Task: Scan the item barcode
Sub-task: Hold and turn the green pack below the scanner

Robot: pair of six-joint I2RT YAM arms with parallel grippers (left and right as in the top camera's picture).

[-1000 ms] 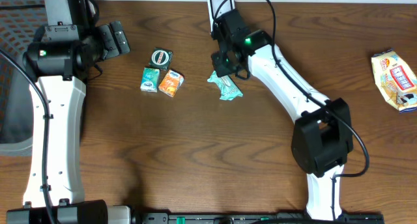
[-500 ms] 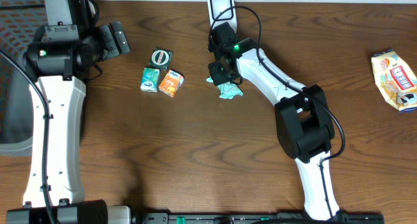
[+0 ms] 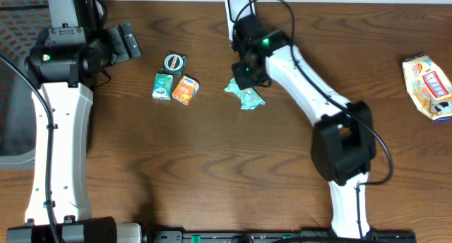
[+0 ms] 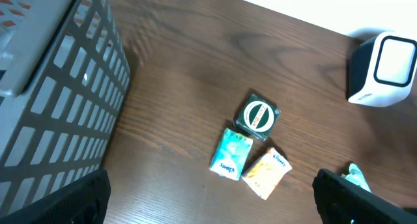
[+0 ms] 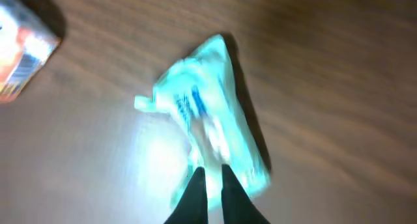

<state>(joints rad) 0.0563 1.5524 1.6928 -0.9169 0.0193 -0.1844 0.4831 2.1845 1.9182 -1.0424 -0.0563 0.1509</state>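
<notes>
Right claw [image 5: 210, 177] rightward, shut above packet [image 3: 246, 96]

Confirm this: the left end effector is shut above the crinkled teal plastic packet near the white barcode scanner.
Wrong arm. The right end effector is shut above the crinkled teal plastic packet near the white barcode scanner, as the right wrist view shows.

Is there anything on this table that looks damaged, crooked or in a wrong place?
Yes. The mint-green plastic packet is crumpled and twisted, lying below the shut jaws of the right gripper. The yellow and white snack bag also looks creased and lies alone, far to the right.
</notes>
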